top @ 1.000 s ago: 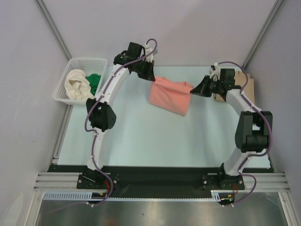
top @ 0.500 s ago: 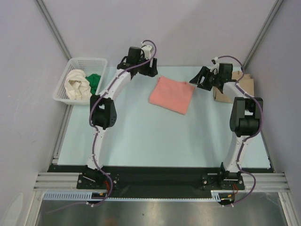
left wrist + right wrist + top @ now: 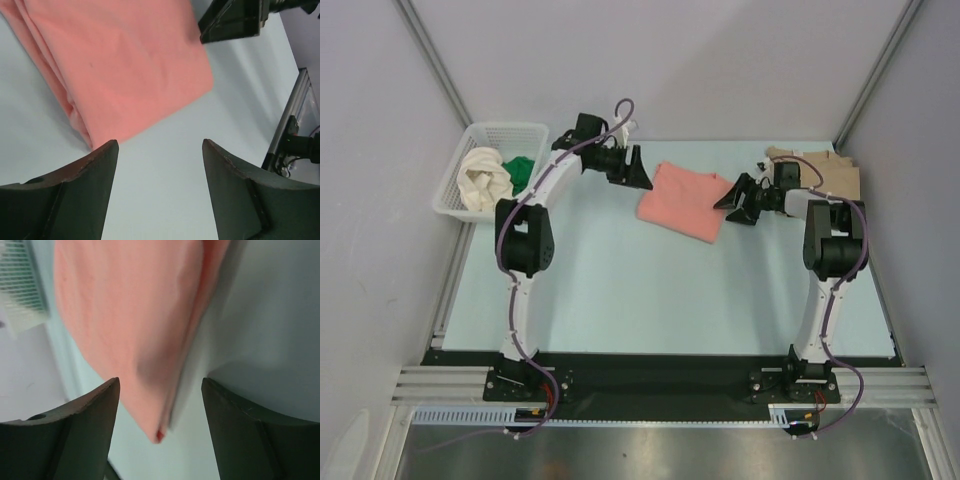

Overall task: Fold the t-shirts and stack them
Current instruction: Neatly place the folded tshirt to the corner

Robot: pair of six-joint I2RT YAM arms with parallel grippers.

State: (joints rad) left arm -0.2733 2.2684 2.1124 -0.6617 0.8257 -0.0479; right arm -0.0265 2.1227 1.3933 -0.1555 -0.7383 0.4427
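A salmon-pink t-shirt (image 3: 685, 200) lies folded into a rectangle on the pale table, toward the back. My left gripper (image 3: 642, 175) stands open just off its back-left corner, touching nothing; the left wrist view has the pink t-shirt (image 3: 115, 65) ahead of the empty gripper (image 3: 160, 145). My right gripper (image 3: 725, 198) is open at the t-shirt's right corner. In the right wrist view that pink corner (image 3: 135, 315) points between the spread jaws of the right gripper (image 3: 160, 382), ungripped. A cream-white t-shirt (image 3: 485, 178) and a green t-shirt (image 3: 523, 172) sit crumpled in the basket. A tan t-shirt (image 3: 820, 163) lies at the back right.
The white lattice basket (image 3: 510, 130) stands at the back left, off the table's corner. Grey walls close in the back and both sides. Both arms arch over the table's left and right sides; a black rail (image 3: 660, 372) runs along the near edge.
Both grippers have opened and let go of the pink t-shirt, which now lies flat. Each has shifted slightly and points in at the shirt's sides.
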